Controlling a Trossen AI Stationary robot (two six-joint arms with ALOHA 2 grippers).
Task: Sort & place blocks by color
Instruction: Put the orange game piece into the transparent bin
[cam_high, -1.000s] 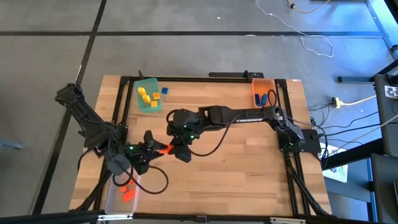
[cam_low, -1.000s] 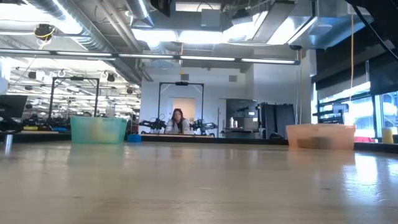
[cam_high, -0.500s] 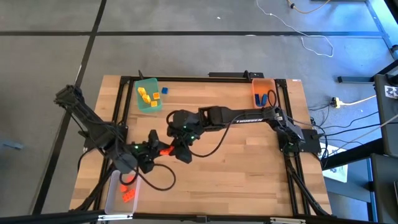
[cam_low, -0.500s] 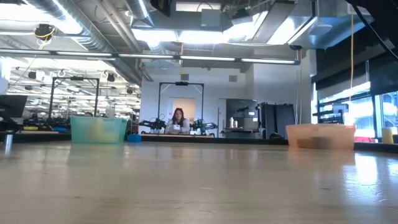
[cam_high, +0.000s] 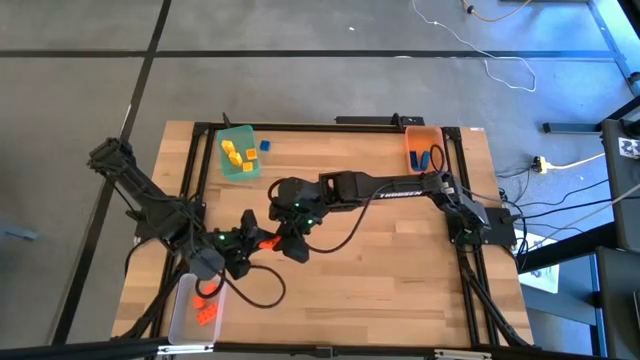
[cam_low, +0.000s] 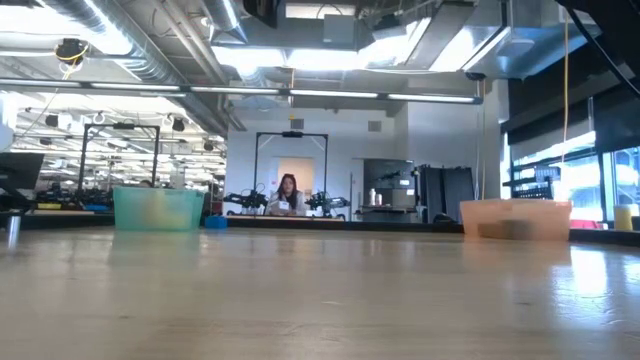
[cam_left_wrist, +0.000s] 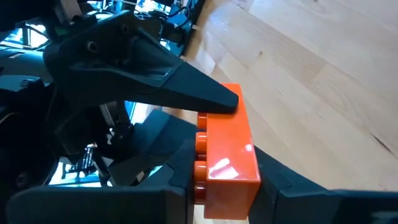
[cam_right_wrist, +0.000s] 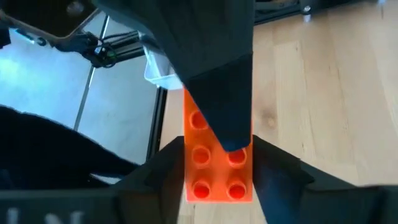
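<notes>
Handover risk is sitting in the overlap: both my grippers are gripping one orange-red brick (cam_high: 264, 241) above the bare wood between the bins. My left gripper (cam_left_wrist: 217, 202) is pinching the brick's lower part between its two fingers; my right gripper (cam_right_wrist: 217, 180) is flanking the same brick, studs facing its camera, jaws narrow around it. If the right lets go before the left is bearing firmly, I judge the brick is going to tip or drop to the table (cam_high: 400, 260). If both are pulling at once, it may twist out of either pinch.

Other blocks are lying sorted: yellow ones in the green bin (cam_high: 238, 152), a blue one (cam_high: 265, 145) just beside that bin, blue ones in the orange bin (cam_high: 421, 147), orange-red ones in the clear bin (cam_high: 195, 305).

Wrist views are giving me the finger contact on the brick, which the high view is reducing to a speck between dark arms. The high view alone is giving the bin layout. The low view is catching neither gripper, only two bins and a person far behind.
</notes>
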